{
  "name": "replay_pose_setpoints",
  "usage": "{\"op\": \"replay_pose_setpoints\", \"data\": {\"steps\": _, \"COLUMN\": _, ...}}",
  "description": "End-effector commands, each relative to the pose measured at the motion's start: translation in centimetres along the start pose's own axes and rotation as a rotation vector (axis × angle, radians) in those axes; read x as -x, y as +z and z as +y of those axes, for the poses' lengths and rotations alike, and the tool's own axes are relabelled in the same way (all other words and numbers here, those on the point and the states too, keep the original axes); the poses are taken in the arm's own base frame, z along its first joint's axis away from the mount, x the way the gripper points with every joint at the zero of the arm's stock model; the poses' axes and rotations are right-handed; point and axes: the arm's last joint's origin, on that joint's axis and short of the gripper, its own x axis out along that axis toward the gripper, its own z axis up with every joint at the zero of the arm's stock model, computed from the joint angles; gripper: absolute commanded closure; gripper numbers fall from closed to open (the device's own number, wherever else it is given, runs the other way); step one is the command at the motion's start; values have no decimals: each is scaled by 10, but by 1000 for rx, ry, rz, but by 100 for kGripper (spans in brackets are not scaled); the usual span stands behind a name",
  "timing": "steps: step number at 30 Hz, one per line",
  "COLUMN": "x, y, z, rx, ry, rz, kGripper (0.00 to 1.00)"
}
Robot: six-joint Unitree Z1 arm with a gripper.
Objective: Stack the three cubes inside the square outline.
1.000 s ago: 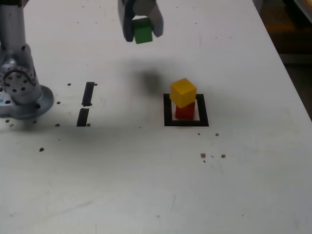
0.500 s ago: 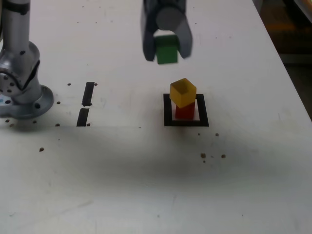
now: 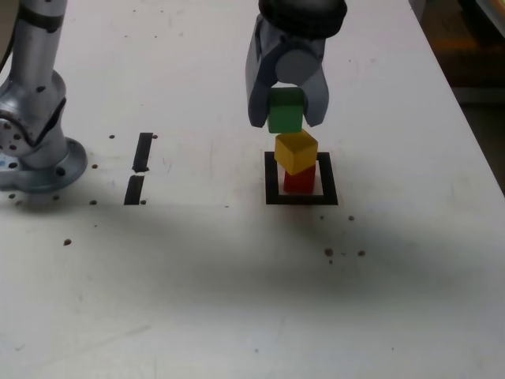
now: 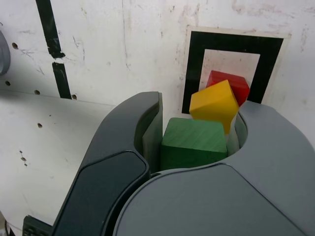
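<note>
Three cubes show in both views: the red cube [image 3: 299, 181] sits on the pale centre of the square outline [image 3: 271, 178], the yellow cube [image 3: 296, 151] rests on top of it, twisted so its corners don't line up w/ the red one, and the green cube [image 3: 285, 110] is up in the air, clamped between the jaws of the gripper [image 3: 287, 115]. In the exterior view the green block hangs just above the yellow one; whether the two touch can't be told, the gap is too small to read. The gripper points down over the stack, one jaw each side of the green cube. In the wrist view the green cube [image 4: 193, 143] is wedged between the dark jaw and the grey jaw, w/ the yellow cube [image 4: 214, 104] and a bit of the red cube [image 4: 232, 84] showing beyond it, inside the black frame [image 4: 196, 69]. Two short black strips [image 3: 140, 166] lie on the white table [image 3: 237, 300] well off toward the exterior view's left, near the arm's grey base [image 3: 35, 150]. Small dark specks dot the tabletop.
</note>
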Motion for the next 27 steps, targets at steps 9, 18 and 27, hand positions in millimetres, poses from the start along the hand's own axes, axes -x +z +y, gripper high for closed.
{"op": "replay_pose_setpoints", "data": {"steps": 9, "x": -7, "y": 12, "z": 0, "rx": -1, "ry": -8, "rz": 5, "kGripper": 82}}
{"op": "replay_pose_setpoints", "data": {"steps": 18, "x": -13, "y": 17, "z": -1, "rx": -1, "ry": -8, "rz": 18, "kGripper": 78}}
{"op": "replay_pose_setpoints", "data": {"steps": 27, "x": -20, "y": 22, "z": -2, "rx": -3, "ry": -8, "rz": 37, "kGripper": 34}}
